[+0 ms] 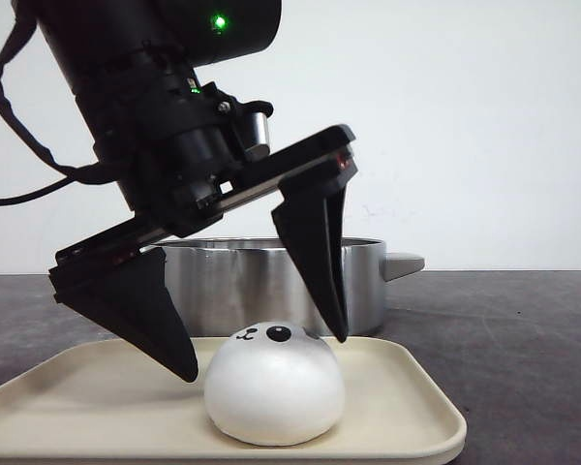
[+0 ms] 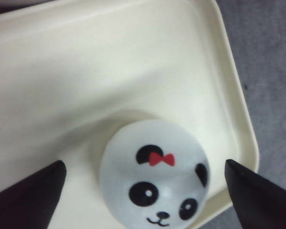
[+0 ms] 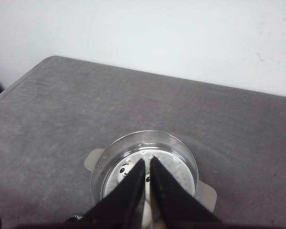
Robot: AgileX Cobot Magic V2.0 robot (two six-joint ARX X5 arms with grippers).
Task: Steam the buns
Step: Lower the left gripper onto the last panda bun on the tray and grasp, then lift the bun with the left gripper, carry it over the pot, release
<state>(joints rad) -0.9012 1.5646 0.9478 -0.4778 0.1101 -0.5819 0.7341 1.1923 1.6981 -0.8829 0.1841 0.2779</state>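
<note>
While left pincer (image 1: 261, 358) spread astride bun (image 1: 274, 383), right pincer (image 3: 147, 167) pressed together.

No writing, brand or number to read anywhere I look. The only marks are drawn ones: the bun (image 2: 155, 183) under my left claw wears a black panda face and a small red bow by one ear. On my left arm (image 1: 165, 107) a green light glows, no label beside it. The pot (image 3: 145, 164) and tray (image 2: 86, 71) carry nothing legible.
</note>
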